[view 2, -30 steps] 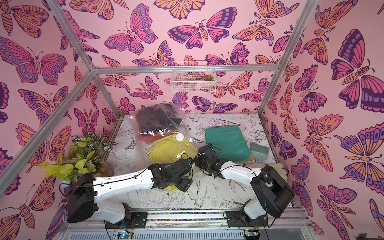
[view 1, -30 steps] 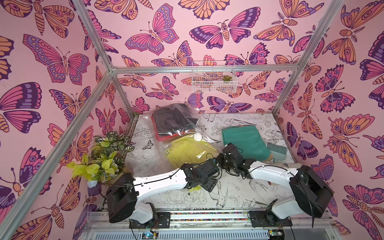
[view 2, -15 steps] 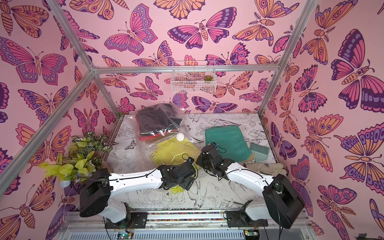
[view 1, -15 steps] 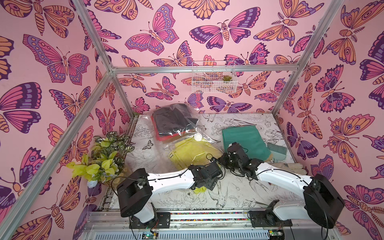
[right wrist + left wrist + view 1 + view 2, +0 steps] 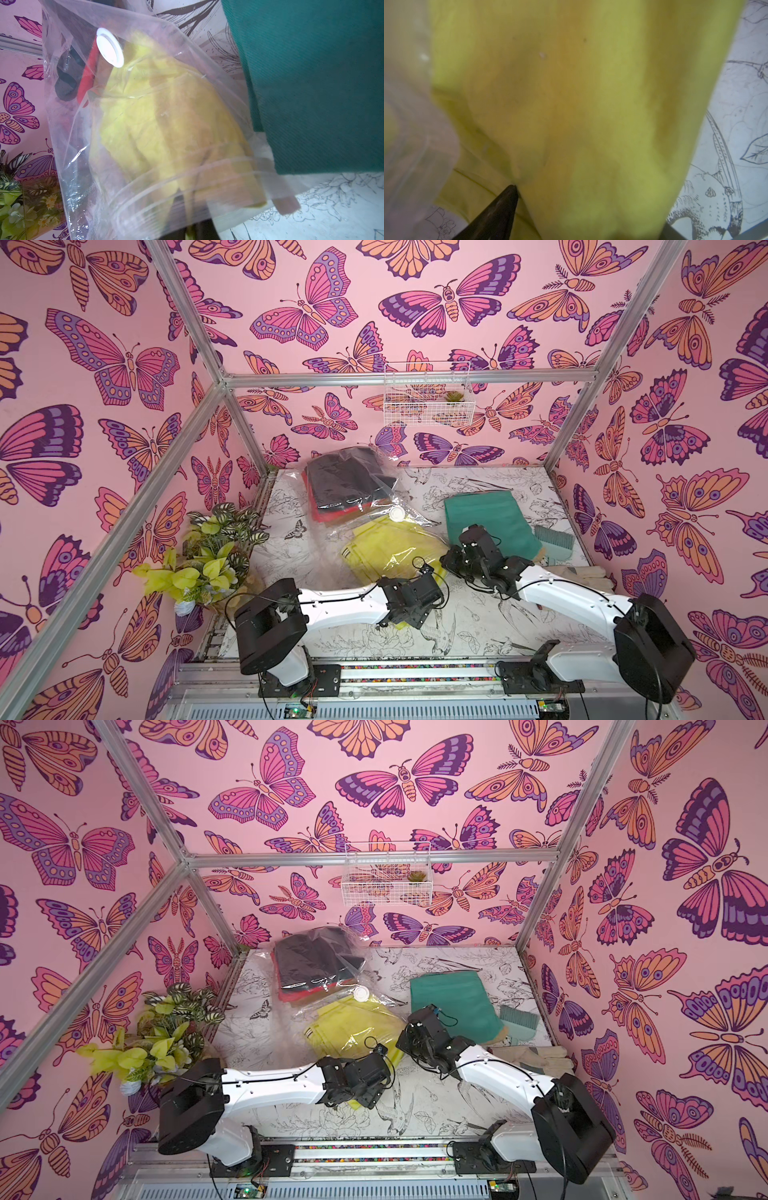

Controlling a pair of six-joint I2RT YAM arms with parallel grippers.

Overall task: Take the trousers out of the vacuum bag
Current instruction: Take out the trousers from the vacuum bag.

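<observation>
The vacuum bag [image 5: 376,489] lies crinkled at the table's middle-left, its white valve cap [image 5: 397,513] on top. Black trousers [image 5: 345,477] and red trousers [image 5: 330,515] sit deep inside it. The yellow trousers [image 5: 386,547] reach out through the bag's mouth toward me. My left gripper [image 5: 409,610] is at their near end; in the left wrist view yellow cloth [image 5: 571,104] fills the wide gap between its fingers [image 5: 500,207]. My right gripper [image 5: 451,562] is shut on the yellow trousers. Teal trousers [image 5: 486,518] lie outside, to the right.
A leafy potted plant [image 5: 208,556] stands at the left edge. A teal brush [image 5: 555,537] and pale work gloves [image 5: 582,572] lie at the right, beside the right arm. A white wire basket [image 5: 428,393] hangs on the back wall.
Both arms have swung a little to the right. The left gripper has lowered slightly, and the yellow trousers have shifted with the right gripper.
</observation>
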